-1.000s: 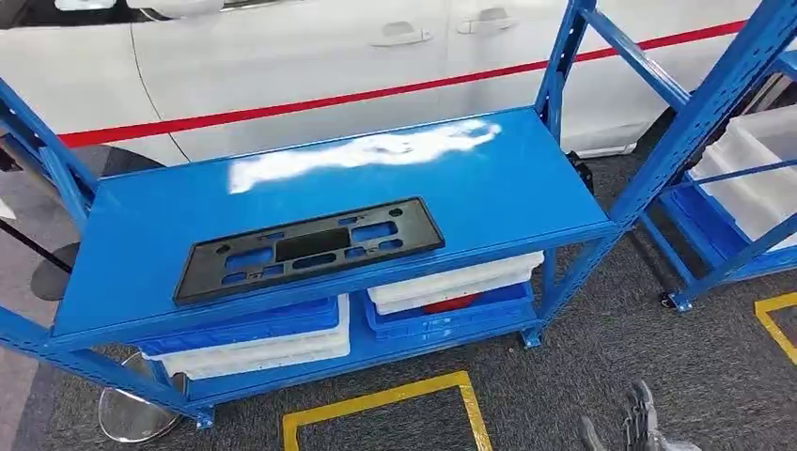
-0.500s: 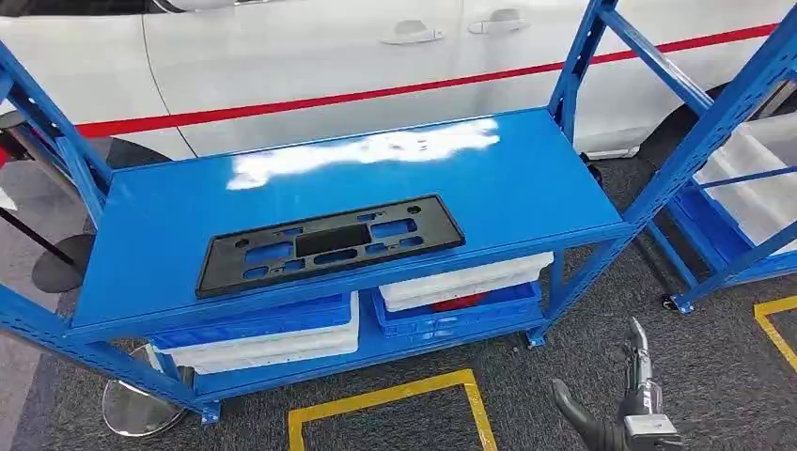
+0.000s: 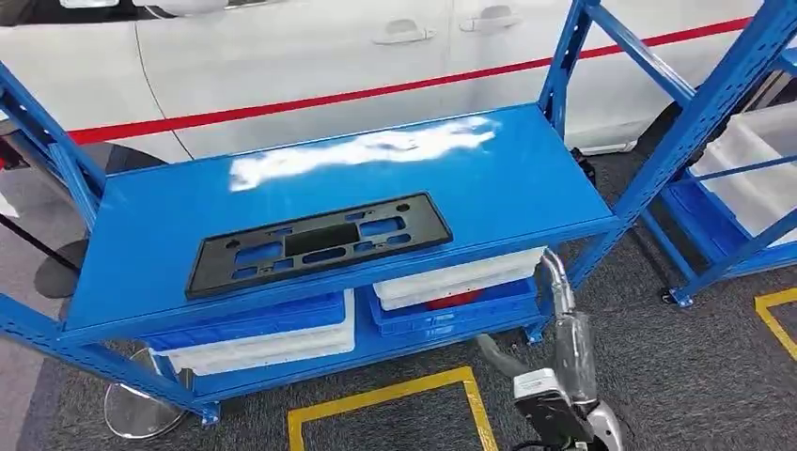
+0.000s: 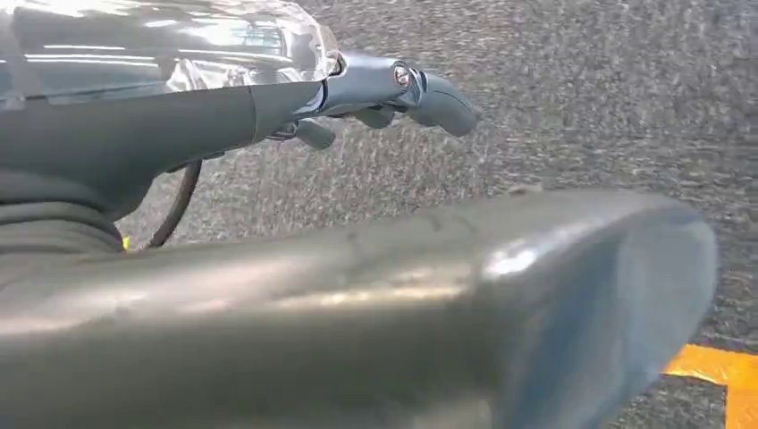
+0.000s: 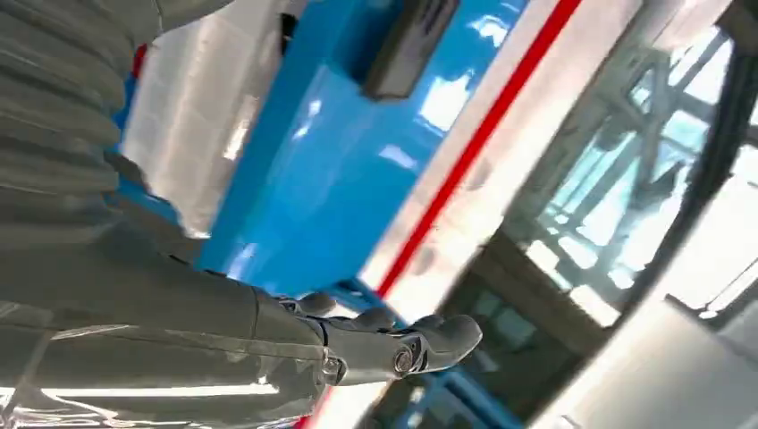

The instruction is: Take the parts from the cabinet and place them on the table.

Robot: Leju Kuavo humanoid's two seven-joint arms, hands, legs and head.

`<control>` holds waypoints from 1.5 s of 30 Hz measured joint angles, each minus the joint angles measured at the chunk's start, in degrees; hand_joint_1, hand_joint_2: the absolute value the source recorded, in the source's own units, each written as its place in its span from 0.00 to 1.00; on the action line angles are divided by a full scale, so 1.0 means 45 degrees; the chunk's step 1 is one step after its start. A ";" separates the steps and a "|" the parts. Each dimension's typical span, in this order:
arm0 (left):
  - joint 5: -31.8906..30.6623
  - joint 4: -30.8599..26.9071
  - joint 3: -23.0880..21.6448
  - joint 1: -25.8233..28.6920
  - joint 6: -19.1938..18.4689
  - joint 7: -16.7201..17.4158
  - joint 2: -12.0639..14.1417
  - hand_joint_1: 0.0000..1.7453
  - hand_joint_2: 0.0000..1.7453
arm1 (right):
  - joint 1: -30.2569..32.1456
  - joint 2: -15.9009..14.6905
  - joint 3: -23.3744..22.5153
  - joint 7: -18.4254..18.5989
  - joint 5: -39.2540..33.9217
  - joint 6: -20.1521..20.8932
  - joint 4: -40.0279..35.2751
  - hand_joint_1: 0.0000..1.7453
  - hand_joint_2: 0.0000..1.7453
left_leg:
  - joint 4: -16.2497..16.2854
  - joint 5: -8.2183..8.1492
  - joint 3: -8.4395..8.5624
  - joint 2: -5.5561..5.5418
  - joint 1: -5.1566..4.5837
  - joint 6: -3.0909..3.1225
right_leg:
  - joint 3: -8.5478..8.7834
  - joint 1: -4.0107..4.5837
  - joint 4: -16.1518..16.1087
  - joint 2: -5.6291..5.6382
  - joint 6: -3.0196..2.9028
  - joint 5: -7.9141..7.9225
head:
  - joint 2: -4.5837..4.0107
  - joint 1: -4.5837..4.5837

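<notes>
Lying flat: perforated black plastic part (image 3: 318, 243).

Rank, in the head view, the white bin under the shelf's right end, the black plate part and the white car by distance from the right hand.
1. White bin: just beside the right hand, lower shelf.
2. Black plate part: on the shelf top, toward the left.
3. White car: behind the rack.
</notes>
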 joint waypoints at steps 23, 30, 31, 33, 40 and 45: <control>-0.2127 0.0961 0.0529 -0.0289 -0.0227 -0.0306 0.0642 0.00 0.00 | -0.3919 -0.1826 0.7009 0.2420 0.5392 -0.2511 0.1936 0.00 1.00 | 0.2034 -0.1088 -0.1113 -0.0026 -0.0076 0.0050 | -0.0281 -0.0018 -0.0181 0.0038 -0.0252 0.0322 | -0.0004 -0.0049; -0.2579 0.1413 0.0874 -0.0403 -0.0839 -0.0539 0.1122 0.00 0.00 | -0.4591 -0.2618 0.8360 0.1964 0.6606 -0.3540 0.4209 0.00 1.00 | 0.0158 0.0285 -0.0364 -0.0017 0.0109 -0.0060 | -0.0253 -0.0063 -0.0010 0.0077 -0.0075 0.0178 | 0.0000 -0.0044; -0.2672 0.1515 0.0928 -0.0470 -0.0976 -0.0587 0.1205 0.00 0.00 | -0.4718 -0.2759 0.8506 0.1867 0.6781 -0.3706 0.4535 0.00 1.00 | -0.0012 0.0200 -0.0280 -0.0033 -0.0006 0.0020 | -0.0302 0.0016 0.0074 0.0091 0.0010 0.0148 | -0.0004 -0.0049; -0.2745 0.1603 0.0982 -0.0497 -0.1224 -0.0675 0.1317 0.00 0.00 | -0.4894 -0.2944 0.8745 0.1603 0.7147 -0.3955 0.4965 0.00 1.00 | 0.0043 0.0232 -0.0344 -0.0059 -0.0009 0.0186 | -0.0323 0.0037 0.0000 0.0093 0.0132 0.0210 | 0.0000 -0.0029; -0.3080 0.2123 0.1278 -0.0722 -0.2079 -0.1006 0.1739 0.00 0.00 | -0.5835 -0.3590 0.9775 0.0783 0.8060 -0.4542 0.6616 0.00 1.00 | -0.0137 0.0370 -0.0301 -0.0028 -0.0037 0.0661 | -0.2155 -0.0070 0.3730 0.0112 0.0449 -0.1556 | 0.0000 -0.0029; -0.3133 0.2341 0.1418 -0.0768 -0.2360 -0.1233 0.1851 0.00 0.00 | -0.6212 -0.3779 1.0171 0.0690 0.8080 -0.4504 0.7130 0.00 1.00 | -0.0113 0.0265 -0.0136 -0.0055 -0.0140 0.0632 | -0.0784 0.0031 0.0613 0.0114 0.0123 0.0539 | 0.0000 -0.0025</control>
